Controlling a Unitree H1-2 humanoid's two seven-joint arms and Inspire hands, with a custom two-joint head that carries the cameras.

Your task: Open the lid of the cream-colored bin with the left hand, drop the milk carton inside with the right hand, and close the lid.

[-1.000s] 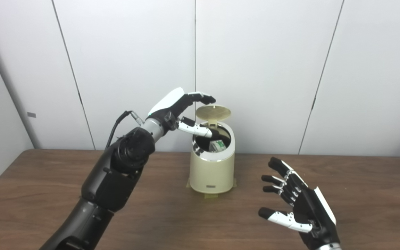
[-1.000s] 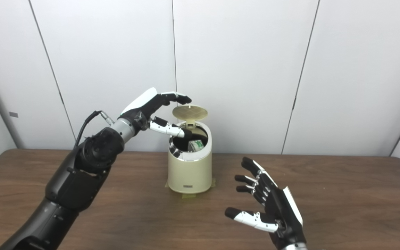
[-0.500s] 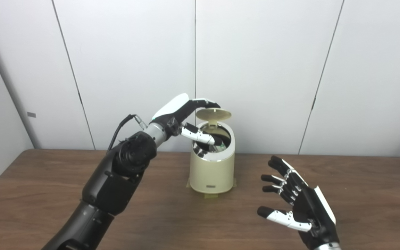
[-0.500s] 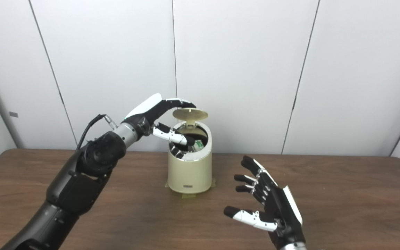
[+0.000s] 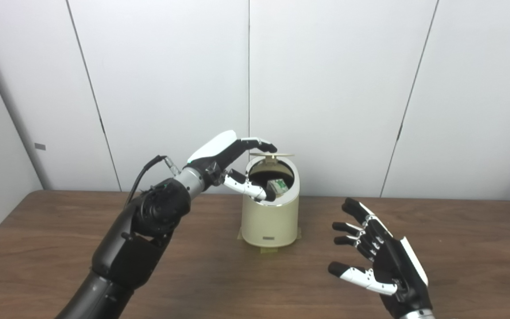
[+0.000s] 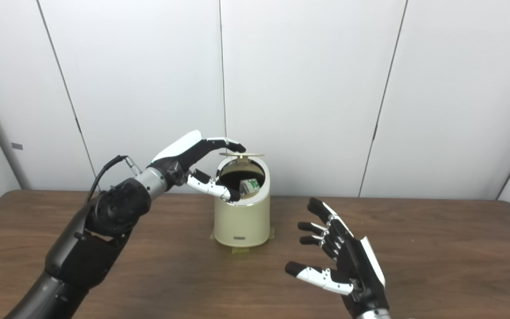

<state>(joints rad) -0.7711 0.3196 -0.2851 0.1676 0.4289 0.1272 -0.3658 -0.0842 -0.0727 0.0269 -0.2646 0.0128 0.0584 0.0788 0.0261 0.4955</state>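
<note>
The cream-colored bin (image 5: pixel 270 221) stands on the table near the back wall. Its round lid (image 5: pixel 272 154) is tipped down until I see it nearly edge-on above the opening. My left hand (image 5: pixel 233 166) is open at the bin's left rim, its fingers (image 5: pixel 261 144) resting on top of the lid and its thumb in front of the opening. The milk carton (image 5: pixel 278 185) lies inside the bin, partly visible. My right hand (image 5: pixel 379 259) is open and empty above the table, right of the bin.
The brown wooden table (image 5: pixel 51 248) runs to both sides. White wall panels (image 5: pixel 334 88) stand close behind the bin. Tape strips (image 5: pixel 269 250) hold the bin's base to the table.
My left hand has come down and pushed the lid from upright to nearly flat over the opening. The right hand has hardly moved.
</note>
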